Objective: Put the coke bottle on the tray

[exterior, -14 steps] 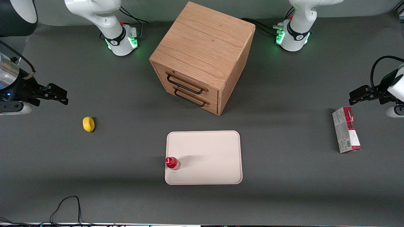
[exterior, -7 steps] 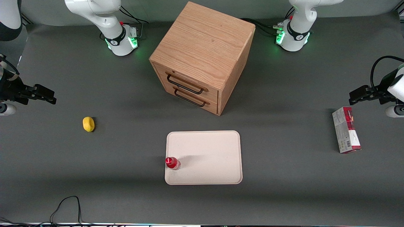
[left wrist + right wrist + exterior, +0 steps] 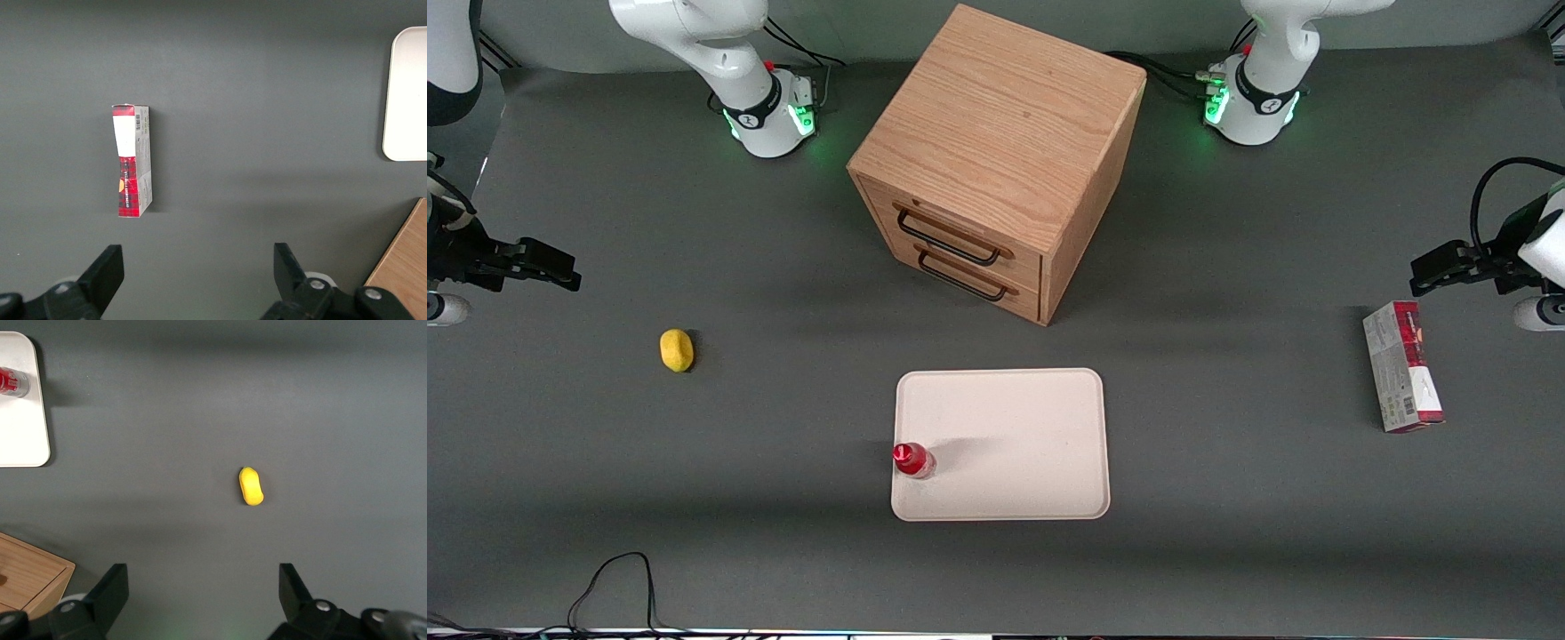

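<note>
- The small red coke bottle with a red cap (image 3: 912, 460) stands upright on the flat cream rectangular tray with rounded corners (image 3: 1014, 427). It sits just inside the tray's edge on the working arm's side, in the half of the tray nearer the front camera.
- Judgement on progress: the placement appears complete. The bottle rests within the low rim, free of any hold, and nothing remains but for the arm to stay clear.
- Condition of the bottle: cap uppermost, with a clear base showing below the red body. The right wrist view shows it (image 3: 11, 382) close to the tray's rim (image 3: 40, 427), with white lettering on the red. No tilt is evident. Its position near the rim leaves little margin on that side.
- The black two-finger pincer (image 3: 560, 267) of the right arm hangs above the dark grey desk (image 3: 783, 551) toward the working arm's end, well apart from bottle and tray. In the right wrist view its fingers (image 3: 110, 590) stand spread wide with nothing between them.
- A small yellow lemon-shaped object (image 3: 677, 349) lies on the desk between pincer and tray, untouched.
- A light wooden two-drawer cabinet (image 3: 996, 160) stands farther from the front camera than the tray.
- A red-and-grey carton box (image 3: 1402, 366) lies toward the parked arm's end.
</note>
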Robot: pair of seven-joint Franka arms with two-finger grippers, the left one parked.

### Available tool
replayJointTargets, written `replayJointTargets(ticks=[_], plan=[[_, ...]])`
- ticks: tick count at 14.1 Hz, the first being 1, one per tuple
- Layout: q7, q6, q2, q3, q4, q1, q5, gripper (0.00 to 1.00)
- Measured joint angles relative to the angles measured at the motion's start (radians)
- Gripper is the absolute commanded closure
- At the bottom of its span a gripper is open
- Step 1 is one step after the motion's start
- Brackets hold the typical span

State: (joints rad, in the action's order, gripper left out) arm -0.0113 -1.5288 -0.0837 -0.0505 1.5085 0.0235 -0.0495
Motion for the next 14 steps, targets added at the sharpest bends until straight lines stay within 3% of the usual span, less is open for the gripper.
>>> replayJointTargets(ticks=[14], plan=[[0.0,0.0,0.002,-0.002,0.005,0.004,0.012,0.0]])
